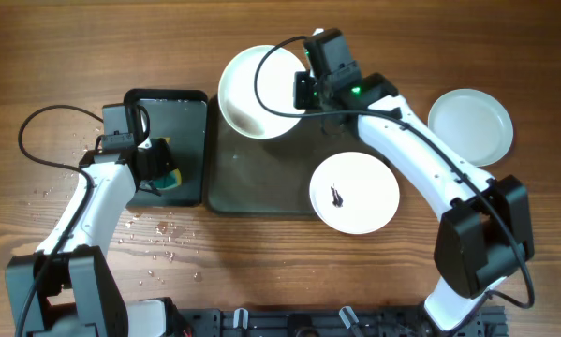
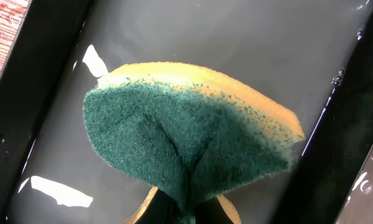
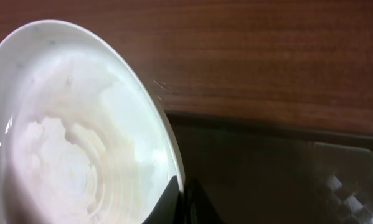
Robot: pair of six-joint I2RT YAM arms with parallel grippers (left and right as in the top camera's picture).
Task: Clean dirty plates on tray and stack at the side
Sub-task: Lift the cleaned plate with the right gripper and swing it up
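The right jaws are pressed together on the rim of a wet plate (image 1: 252,94), which extends to their left over the far corner of the big grey tray (image 1: 261,183). The plate shows a watery film and no dark mark, so it looks wiped. I cannot tell whether it is lifted fully clear of the tray.

The step in hand seems to be carrying this plate to the black tray. The rim grip is thin and the plate is wet, so it could slip. It would be best to move slowly, keep the plate close to level, and bring it over to the black tray. A clean plate sits on the tabletop (image 1: 55,56), well to the right of the right jaws.

A smudged plate (image 1: 364,201) lies in the grey tray, nearer the robot than the right jaws. It is not yet wiped.

The left jaws pinch the folded sponge (image 2: 186,137), green side up. The sponge hangs ahead of them over the black tray (image 1: 191,112), which holds shallow water (image 2: 236,37).
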